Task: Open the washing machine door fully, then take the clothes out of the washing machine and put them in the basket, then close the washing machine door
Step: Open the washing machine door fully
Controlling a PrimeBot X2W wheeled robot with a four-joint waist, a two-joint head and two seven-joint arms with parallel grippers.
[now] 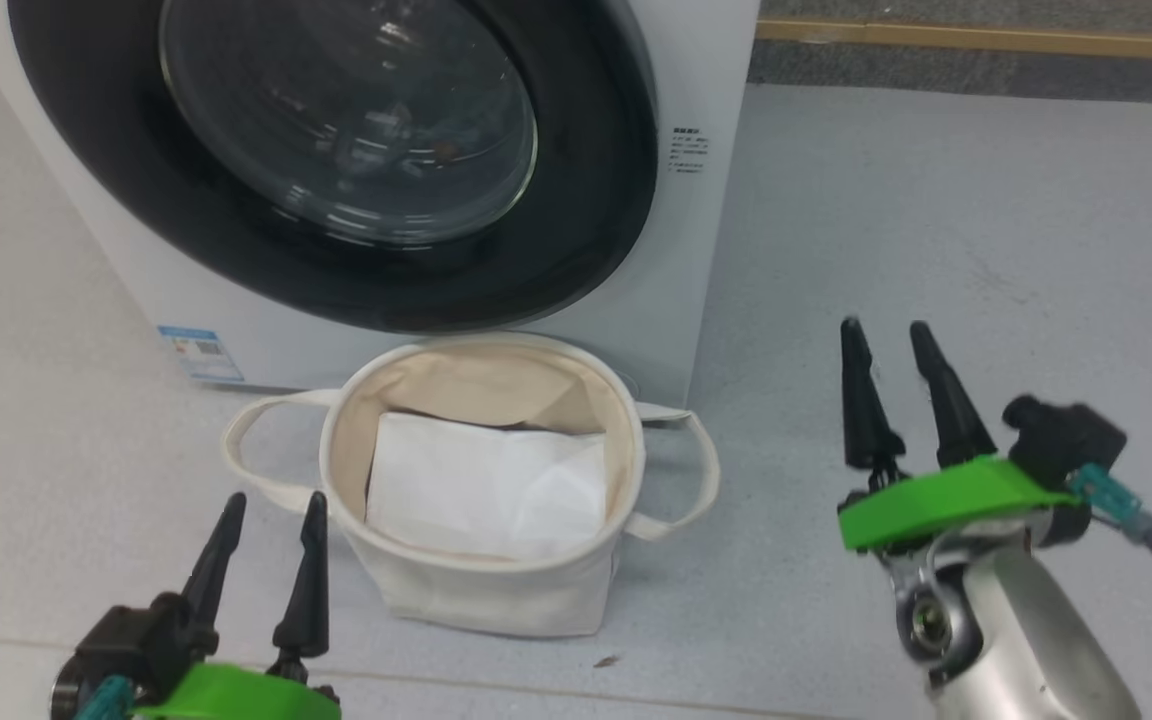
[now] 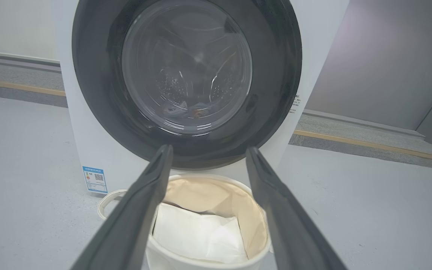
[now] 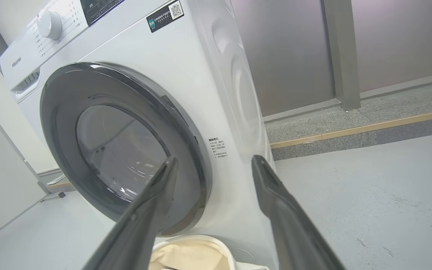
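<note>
The door point(image 1: 596, 200) is shut, basket point(image 1: 496, 590) sitting right in front of it. Both spread wide, holding nothing: left hand point(image 1: 276, 497), right hand point(image 1: 885, 324).

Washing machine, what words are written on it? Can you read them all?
"Hisense" on the washing machine, top panel, beside the dial.
Black QR sticker: words too small to read.
Small print beside the washing machine door: too small.
Blue label sticker: too blurred.
</note>
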